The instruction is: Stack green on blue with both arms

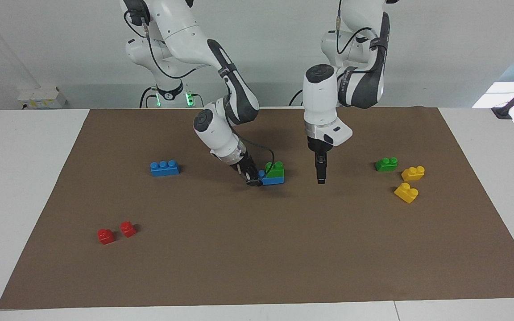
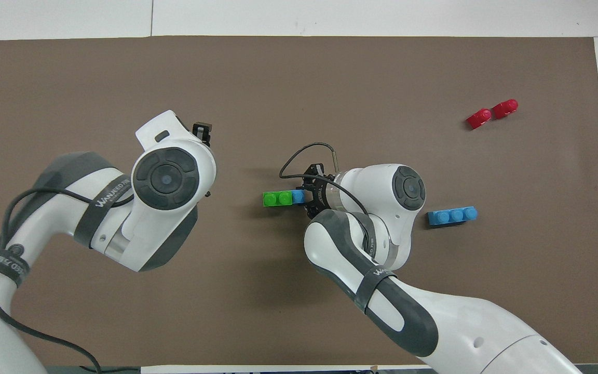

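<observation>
Green brick sat stacked on a blue brick mid-desk, covering its end toward the left arm. Right hand was low, pinching the blue brick's bare end. Left hand hung over the brown mat at the stack's three o'clock in the facing view, wide open, holding nothing. Second blue brick lay at nine o'clock, second green brick at three o'clock by two yellow bricks.

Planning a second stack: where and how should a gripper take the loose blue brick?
Come straight down on the loose blue brick, closing across its two long flat sides at the middle stud. It lies flat and alone on the mat, studs up, so the sides are open.
</observation>
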`<state>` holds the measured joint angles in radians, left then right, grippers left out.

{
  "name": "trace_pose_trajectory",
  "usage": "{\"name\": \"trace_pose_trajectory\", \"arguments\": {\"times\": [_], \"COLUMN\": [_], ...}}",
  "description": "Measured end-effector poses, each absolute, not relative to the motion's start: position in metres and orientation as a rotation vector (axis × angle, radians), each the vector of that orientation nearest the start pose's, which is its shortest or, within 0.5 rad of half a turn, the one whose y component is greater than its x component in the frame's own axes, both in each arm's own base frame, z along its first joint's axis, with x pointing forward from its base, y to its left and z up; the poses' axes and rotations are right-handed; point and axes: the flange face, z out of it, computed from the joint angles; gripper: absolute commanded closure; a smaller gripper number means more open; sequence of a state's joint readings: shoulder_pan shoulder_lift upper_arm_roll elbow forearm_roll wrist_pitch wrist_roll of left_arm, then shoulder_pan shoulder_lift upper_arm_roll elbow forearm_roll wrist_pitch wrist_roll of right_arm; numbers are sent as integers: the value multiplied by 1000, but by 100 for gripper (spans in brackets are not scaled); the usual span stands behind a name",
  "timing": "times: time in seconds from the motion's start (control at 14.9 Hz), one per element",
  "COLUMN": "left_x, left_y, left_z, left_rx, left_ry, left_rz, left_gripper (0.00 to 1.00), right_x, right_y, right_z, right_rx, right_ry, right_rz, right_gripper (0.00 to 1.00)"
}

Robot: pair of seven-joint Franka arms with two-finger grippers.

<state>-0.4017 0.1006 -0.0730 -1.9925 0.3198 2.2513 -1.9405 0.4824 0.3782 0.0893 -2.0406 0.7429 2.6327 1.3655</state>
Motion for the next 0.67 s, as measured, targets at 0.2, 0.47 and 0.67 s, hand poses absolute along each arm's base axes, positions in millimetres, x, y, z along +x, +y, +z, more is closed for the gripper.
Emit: {"name": "trace_pose_trajectory", "arguments": {"times": [0.2,0.47,0.67], "left_x": [549,562,561], "left_y": [-214,-141,-78], "left_z": [443,467,495], "left_rx": [-2627,-2802,-2940], "left_ry": [-1768,-1494,-1232], "left_rz": [-420,-316,-214], "left_gripper": [0,0,0], "right_x": [526,525,526], "right_y": [316,314,314], "right_z": [273,270,270], "right_rx": [-2045,-2045,-2037], "right_ry": [1765,1770,1772], "right_rz": [364,360,348], "right_gripper": [93,50,44]}}
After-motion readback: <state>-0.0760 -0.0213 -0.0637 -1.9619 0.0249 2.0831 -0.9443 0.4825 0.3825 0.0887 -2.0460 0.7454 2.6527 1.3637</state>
